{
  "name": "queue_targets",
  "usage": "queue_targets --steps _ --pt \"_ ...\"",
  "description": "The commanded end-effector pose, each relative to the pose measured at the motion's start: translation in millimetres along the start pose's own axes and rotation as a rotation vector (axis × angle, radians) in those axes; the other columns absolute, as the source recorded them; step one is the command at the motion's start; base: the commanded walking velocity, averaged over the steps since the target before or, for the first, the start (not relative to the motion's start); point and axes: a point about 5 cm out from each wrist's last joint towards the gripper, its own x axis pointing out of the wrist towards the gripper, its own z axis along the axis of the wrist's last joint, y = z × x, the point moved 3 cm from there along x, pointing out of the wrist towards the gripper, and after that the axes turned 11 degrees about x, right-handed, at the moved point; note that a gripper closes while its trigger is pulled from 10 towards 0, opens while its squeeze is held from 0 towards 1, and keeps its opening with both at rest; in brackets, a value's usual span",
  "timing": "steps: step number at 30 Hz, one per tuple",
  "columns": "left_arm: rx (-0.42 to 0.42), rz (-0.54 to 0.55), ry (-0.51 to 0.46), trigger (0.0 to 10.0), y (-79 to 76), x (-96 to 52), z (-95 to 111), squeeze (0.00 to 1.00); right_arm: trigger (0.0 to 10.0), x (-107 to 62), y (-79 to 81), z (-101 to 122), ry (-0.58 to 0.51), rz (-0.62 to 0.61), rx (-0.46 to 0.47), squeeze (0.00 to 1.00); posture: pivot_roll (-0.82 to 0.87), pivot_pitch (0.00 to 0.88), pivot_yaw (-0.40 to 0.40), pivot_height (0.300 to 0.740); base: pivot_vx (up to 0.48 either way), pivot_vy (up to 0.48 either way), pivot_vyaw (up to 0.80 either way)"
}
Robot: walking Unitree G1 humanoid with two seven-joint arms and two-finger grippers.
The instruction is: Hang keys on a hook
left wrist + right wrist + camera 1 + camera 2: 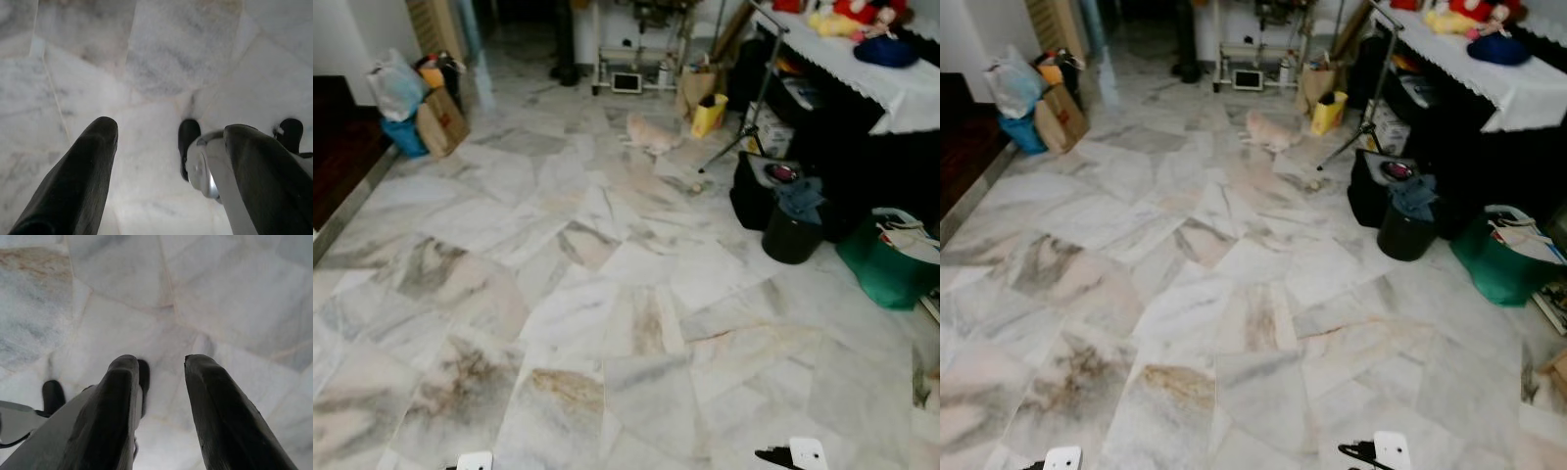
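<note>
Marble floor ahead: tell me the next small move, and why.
Probably walk forward over the marble floor and look up: no keys or hook are visible. Both pincers, left and right, hang open above bare tiles. Steer left of the black bucket and green basket.

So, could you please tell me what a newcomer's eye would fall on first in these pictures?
The wide marble floor fills the foreground, patched in grey, pink and brown. At the far middle a pale cat lies on it, beside a yellow bag. Along the right stand a green basket, a black bucket and a table with a white cloth bearing stuffed toys.
</note>
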Motion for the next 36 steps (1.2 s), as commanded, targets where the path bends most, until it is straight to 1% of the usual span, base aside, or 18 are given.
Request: queue_targets --steps 1,4,14,19,24,27,31,36 --pt "0.017 -0.012 0.005 10.0 -2.1 -0.6 -3 0.0 10.0 -0.4 -2.1 2 -0.007 -0.01 0.02 0.0 0.14 0.0 -0.047 0.737 0.0 0.0 -0.77" --pt "0.015 -0.013 -0.006 10.0 -2.4 0.1 1 0.0 10.0 -0.4 -2.7 1 -0.009 -0.021 0.023 0.0 0.14 0.0 -0.047 0.737 0.0 0.0 -0.77" --pt "0.011 -0.025 0.003 10.0 -6.9 0.1 0 0.0 10.0 -1.0 -5.7 0 -0.013 -0.044 0.03 0.0 0.15 0.0 -0.056 0.737 0.0 0.0 -0.77" --pt "0.033 -0.019 -0.003 10.0 -6.4 0.0 0 0.0 10.0 -1.3 -7.2 0 -0.015 -0.052 0.033 0.0 0.16 0.0 -0.06 0.737 0.0 0.0 -0.77" --pt "0.042 -0.025 0.013 10.0 -7.1 -0.3 -3 0.0 10.0 -1.4 -7.7 1 -0.013 -0.054 0.027 0.0 0.16 0.0 -0.066 0.737 0.0 -0.389 -0.77" --pt "0.031 -0.022 0.02 10.0 -8.0 -0.6 -5 0.0 10.0 -1.5 -8.1 1 -0.014 -0.055 0.028 0.0 0.15 0.0 -0.065 0.737 0.0 0.0 -0.77" --pt "0.039 -0.035 0.026 10.0 -11.3 -1.1 -7 0.0 10.0 -1.6 -8.4 1 -0.019 -0.061 0.033 0.0 0.13 0.0 -0.057 0.737 0.0 0.0 -0.77" --pt "0.056 -0.047 0.025 10.0 -13.6 -0.4 -4 0.0 10.0 -1.5 -8.6 1 -0.021 -0.067 0.042 0.0 0.13 0.0 -0.055 0.737 0.0 0.0 -0.77"
